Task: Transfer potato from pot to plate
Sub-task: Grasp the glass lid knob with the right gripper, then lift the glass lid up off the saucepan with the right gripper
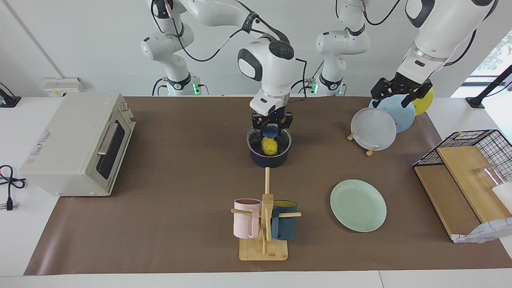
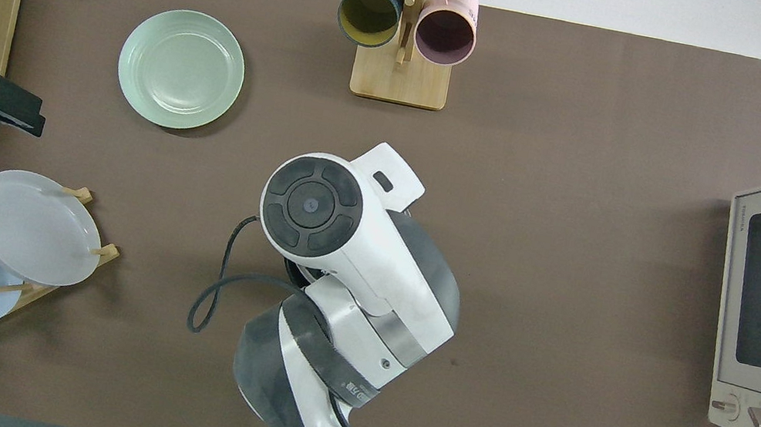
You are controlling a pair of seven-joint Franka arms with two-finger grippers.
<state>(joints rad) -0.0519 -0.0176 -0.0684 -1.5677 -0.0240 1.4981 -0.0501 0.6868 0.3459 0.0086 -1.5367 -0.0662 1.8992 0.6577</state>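
The left gripper (image 1: 394, 98) hangs in the air over a wooden rack of plates, close to the robots at the left arm's end of the table. Its fingers look apart, and it holds nothing. This arm is waiting. Under this gripper three plates stand on edge in the rack: a yellow plate (image 1: 424, 102), a light blue plate (image 1: 398, 114) and a grey-white plate (image 1: 374, 129).

The right gripper (image 1: 271, 130) points down over the pot (image 1: 269, 160), near the middle of the brown mat (image 1: 180, 180). I cannot tell if it is open or shut. A small dark blue bit shows right at its tip, and I cannot tell what that bit is. From overhead, the big white arm hides this gripper and nearly all of the pot.

The potato (image 1: 270, 147) is in the pot, just below the right gripper. It is bright yellow against the black inside. I cannot tell if the gripper touches it.

Farther from the robots than the pot under the right gripper is the mint-green plate (image 1: 358, 205), off toward the left arm's end. It lies flat on the mat with nothing on it, well apart from the pot.

Also farther out than the pot stands a wooden mug tree (image 1: 264, 240). A pink mug (image 1: 247, 218) and a dark blue mug (image 1: 285, 226) hang on it.

A toaster oven (image 1: 76, 144) sits at the right arm's end of the table, well apart from both grippers.
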